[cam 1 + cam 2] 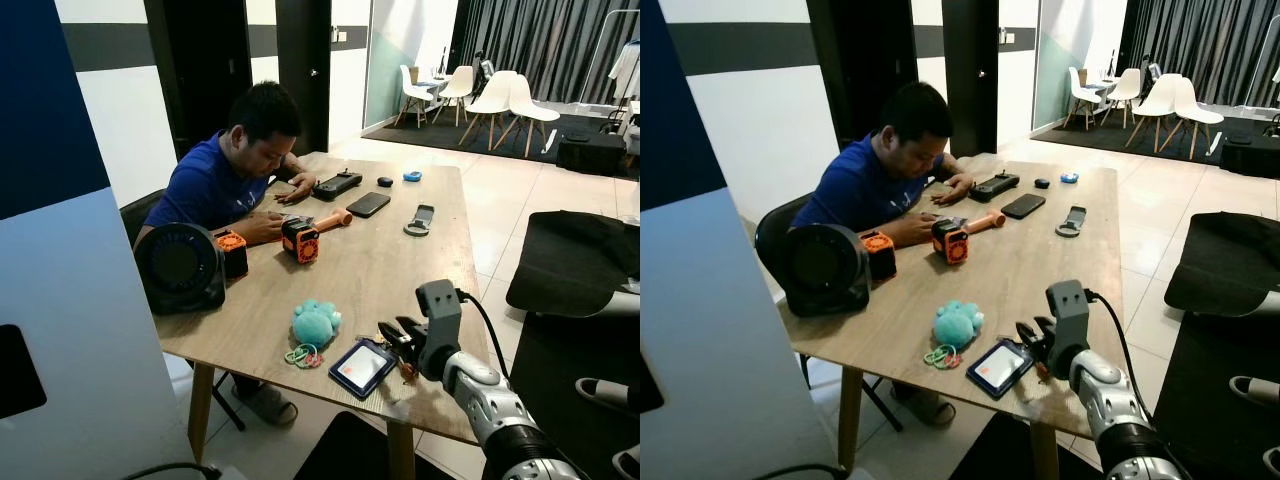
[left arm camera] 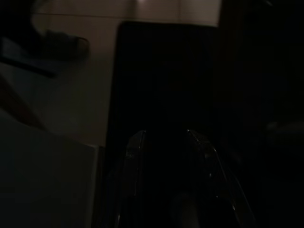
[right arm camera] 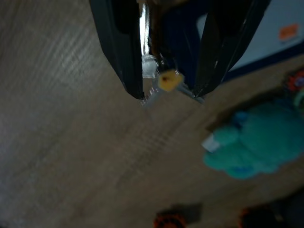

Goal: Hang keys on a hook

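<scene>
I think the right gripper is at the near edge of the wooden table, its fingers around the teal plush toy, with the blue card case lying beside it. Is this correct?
Not quite. The right gripper is at the near edge of the wooden table, but its fingers are around the keys, not the teal plush toy, which lies apart to the left. The right wrist view shows this. The blue card case does lie beside the gripper.

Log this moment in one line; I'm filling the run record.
phase: grasping | right gripper: fingers astride metal keys with yellow tag on wooden table | left gripper: idle | hook: unseen
</scene>
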You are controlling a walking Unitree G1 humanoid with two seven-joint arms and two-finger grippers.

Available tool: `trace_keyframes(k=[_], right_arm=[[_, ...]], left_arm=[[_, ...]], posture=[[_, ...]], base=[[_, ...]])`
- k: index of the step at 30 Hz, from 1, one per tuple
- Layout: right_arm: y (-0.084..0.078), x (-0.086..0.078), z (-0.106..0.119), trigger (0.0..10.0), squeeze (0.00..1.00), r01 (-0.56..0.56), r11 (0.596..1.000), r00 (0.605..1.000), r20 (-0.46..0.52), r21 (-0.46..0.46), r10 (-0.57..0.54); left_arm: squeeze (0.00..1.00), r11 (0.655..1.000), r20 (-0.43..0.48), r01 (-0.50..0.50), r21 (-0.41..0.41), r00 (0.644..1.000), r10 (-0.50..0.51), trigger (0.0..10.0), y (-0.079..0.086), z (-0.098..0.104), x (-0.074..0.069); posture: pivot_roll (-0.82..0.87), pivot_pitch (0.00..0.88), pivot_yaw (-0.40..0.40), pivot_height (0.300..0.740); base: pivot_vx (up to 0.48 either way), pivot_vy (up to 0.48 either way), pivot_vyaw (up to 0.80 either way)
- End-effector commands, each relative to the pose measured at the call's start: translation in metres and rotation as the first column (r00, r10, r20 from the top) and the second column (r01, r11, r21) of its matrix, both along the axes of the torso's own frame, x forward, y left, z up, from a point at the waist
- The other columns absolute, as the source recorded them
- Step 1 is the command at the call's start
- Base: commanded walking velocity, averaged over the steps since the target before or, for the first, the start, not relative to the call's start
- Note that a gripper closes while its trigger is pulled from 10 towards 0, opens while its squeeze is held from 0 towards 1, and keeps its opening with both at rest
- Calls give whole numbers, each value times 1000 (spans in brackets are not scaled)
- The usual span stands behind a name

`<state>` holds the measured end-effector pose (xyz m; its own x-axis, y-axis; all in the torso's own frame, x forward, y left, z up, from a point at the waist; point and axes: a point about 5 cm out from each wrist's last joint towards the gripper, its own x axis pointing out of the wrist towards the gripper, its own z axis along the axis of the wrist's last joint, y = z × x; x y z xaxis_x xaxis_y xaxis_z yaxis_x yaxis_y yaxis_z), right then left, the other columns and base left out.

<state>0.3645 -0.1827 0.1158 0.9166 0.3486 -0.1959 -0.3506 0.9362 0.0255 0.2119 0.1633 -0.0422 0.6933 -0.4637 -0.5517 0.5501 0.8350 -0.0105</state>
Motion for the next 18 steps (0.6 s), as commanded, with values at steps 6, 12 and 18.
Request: trace_keyframes(k=[6,12,18], right_arm=[[4,-4,-14,10000,0,-72,992,993,-97,-103,62],[3,-7,-23,10000,0,-48,994,986,-164,-101,31],[-1,-10,-29,10000,0,-40,992,981,-195,-119,16]], left_arm=[[0,999,-37,47,-3,998,-47,10000,-6,-5,-9],[0,998,-44,52,-33,998,-54,10000,-9,-4,-10],[0,997,-43,66,-26,997,-67,10000,-9,-3,-7]], posture=[[79,27,-5,740],[78,25,-1,740],[73,20,1,740]], base=[[0,0,0],[0,0,0],[0,0,0]])
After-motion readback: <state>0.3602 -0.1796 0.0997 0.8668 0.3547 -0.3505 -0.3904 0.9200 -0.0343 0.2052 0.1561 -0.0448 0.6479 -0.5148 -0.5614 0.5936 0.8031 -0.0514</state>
